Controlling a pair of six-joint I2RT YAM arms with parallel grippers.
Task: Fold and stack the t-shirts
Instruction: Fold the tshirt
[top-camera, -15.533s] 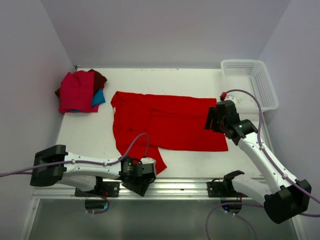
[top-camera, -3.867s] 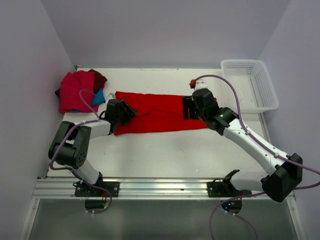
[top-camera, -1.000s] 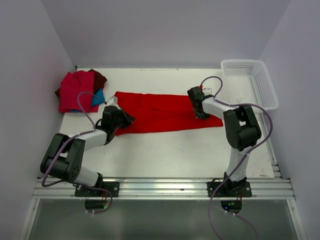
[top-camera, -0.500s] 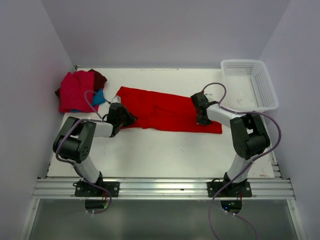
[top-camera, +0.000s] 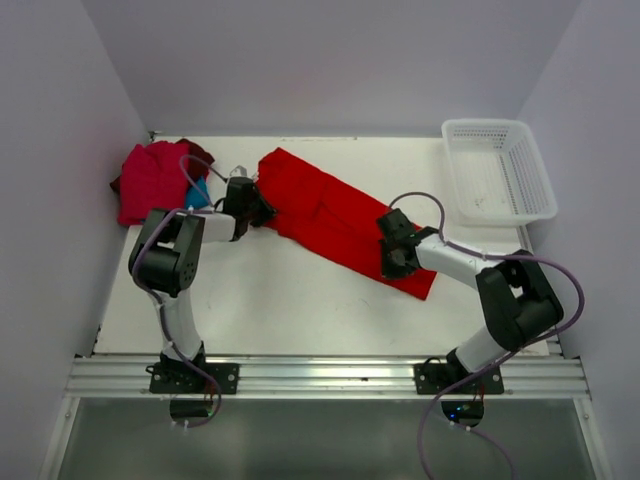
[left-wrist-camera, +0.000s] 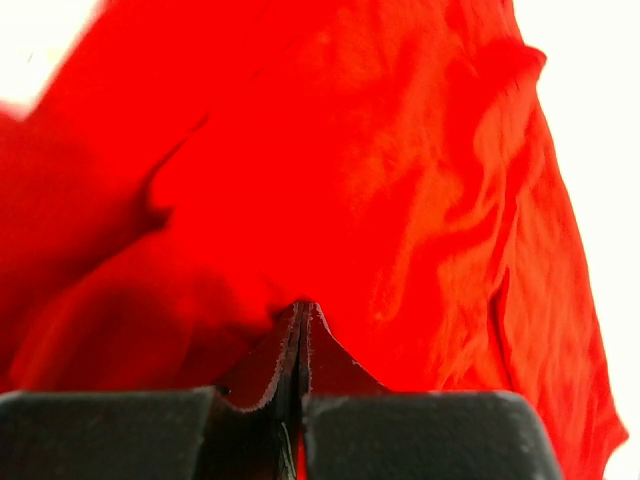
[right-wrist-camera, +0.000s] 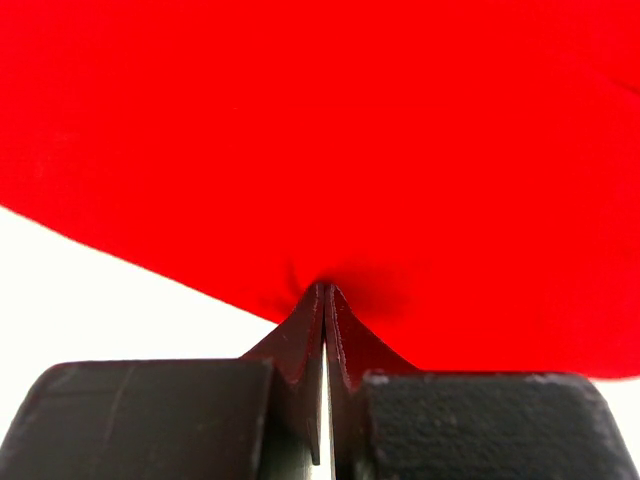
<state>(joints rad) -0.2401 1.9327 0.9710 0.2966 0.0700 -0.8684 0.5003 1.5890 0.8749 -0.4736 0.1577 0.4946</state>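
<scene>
The large bright red t-shirt (top-camera: 320, 205), folded into a long strip, lies slanted across the table from back left to front right. My left gripper (top-camera: 263, 212) is shut on its back-left end; in the left wrist view the fingertips (left-wrist-camera: 300, 306) pinch wrinkled red cloth (left-wrist-camera: 400, 180). My right gripper (top-camera: 390, 265) is shut on the strip's near edge close to its front-right end, and the right wrist view shows its tips (right-wrist-camera: 325, 288) biting the smooth red hem (right-wrist-camera: 330, 150). A stack of folded t-shirts (top-camera: 150, 182), red on top with maroon (top-camera: 200, 156) and teal (top-camera: 197, 192) showing, sits at the back left.
A white mesh basket (top-camera: 498, 125) stands at the back right corner. Both arms reach far over the table (top-camera: 300, 300), the left one folded close to the stack. White walls close in the sides and back.
The red strip has swung from lying level to slanted. My left gripper carried its end toward the back, and my right gripper pulled the other end toward the front.
</scene>
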